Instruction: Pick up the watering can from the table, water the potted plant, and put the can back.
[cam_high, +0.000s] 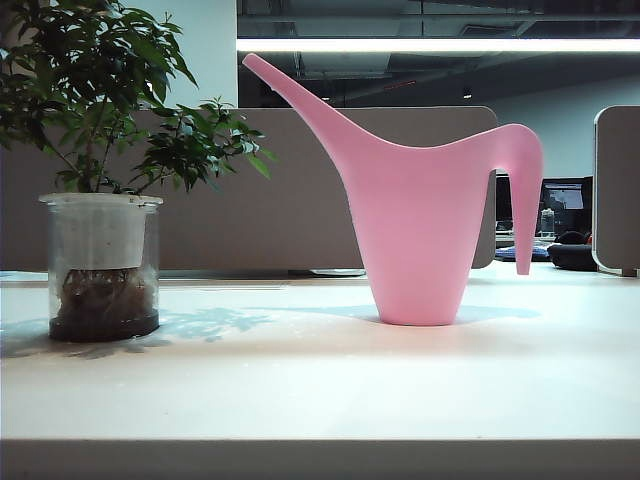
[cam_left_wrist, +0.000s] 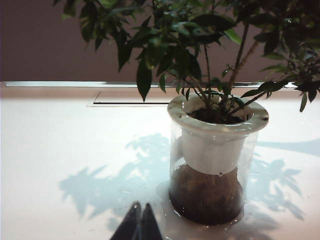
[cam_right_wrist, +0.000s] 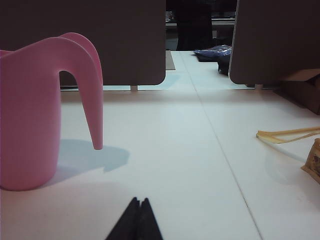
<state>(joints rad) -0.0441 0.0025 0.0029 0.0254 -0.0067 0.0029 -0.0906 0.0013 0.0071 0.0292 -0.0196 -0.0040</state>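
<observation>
- The watering can (cam_high: 418, 215) stands upright on the table (cam_high: 320, 385), untouched, its spout aimed toward the potted plant (cam_high: 100, 180) and its curved handle on the far side from the plant.
- The potted plant stands on the table well apart from the watering can, leaves reaching partway toward the spout; dark soil and roots show through the clear pot.
- Left hand (cam_left_wrist: 139, 222): fingers pressed together, empty, low over the table near the potted plant, not touching it.
- Right hand (cam_right_wrist: 136, 220): fingers pressed together, empty, near the watering can on its handle side, apart from it.
- Neither hand appears in the exterior view.
- Step in hand, by my judgement: the pickup has not begun.
- Next move calls for the right hand to part its fingers, close in on the handle and clamp it firmly; a tall can may tip if nudged sideways.
- Some yellowish strips (cam_right_wrist: 287, 134) lie on the table, well beyond the right hand from the watering can.
</observation>
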